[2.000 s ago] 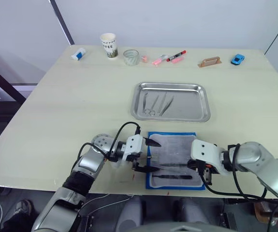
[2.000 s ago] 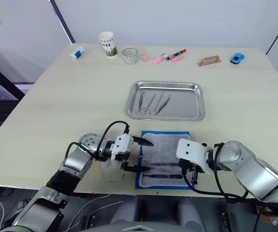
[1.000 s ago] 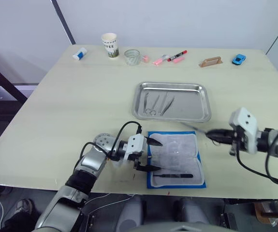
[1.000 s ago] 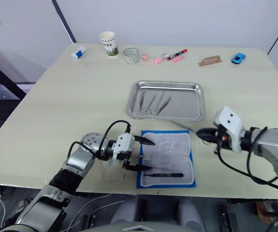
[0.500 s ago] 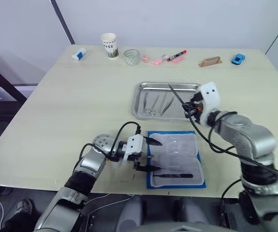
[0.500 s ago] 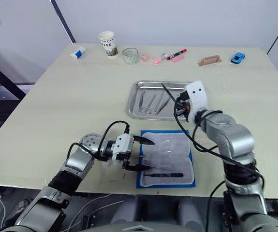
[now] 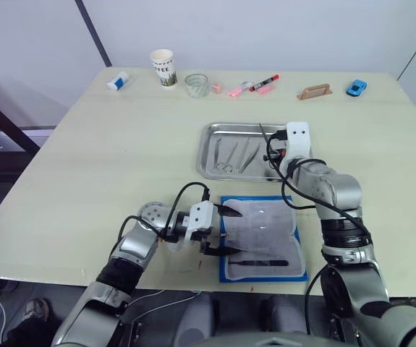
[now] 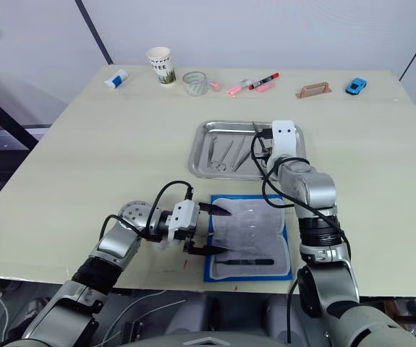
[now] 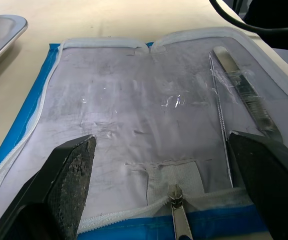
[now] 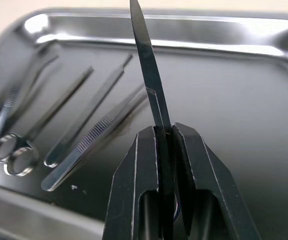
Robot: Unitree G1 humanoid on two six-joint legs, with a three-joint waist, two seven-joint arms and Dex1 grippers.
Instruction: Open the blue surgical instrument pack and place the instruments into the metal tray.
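Observation:
The blue surgical instrument pack (image 7: 262, 237) lies open near the table's front edge, its clear insert facing up. One slim instrument (image 7: 262, 262) still lies in it along the near edge. My left gripper (image 7: 229, 232) stands open at the pack's left edge, both fingers reaching in over that edge. Behind the pack, the metal tray (image 7: 255, 126) holds four instruments (image 7: 235, 153), ring-handled scissors (image 10: 11, 135) and tweezers (image 10: 91, 142) among them. Over the tray's right half, my right gripper (image 10: 164, 131) is shut on a thin pointed instrument (image 10: 146, 65) that sticks out ahead of the fingers.
Along the table's far edge stand a paper cup (image 7: 163, 67), a small glass (image 7: 197, 85), pink and red markers (image 7: 255, 87), a wooden handle piece (image 7: 314, 92), a blue toy car (image 7: 355, 88) and a white object (image 7: 117, 80).
My right gripper closed on an instrument at the pack, lifted it off to the right, then swung it back over the tray. The left gripper has stayed put.

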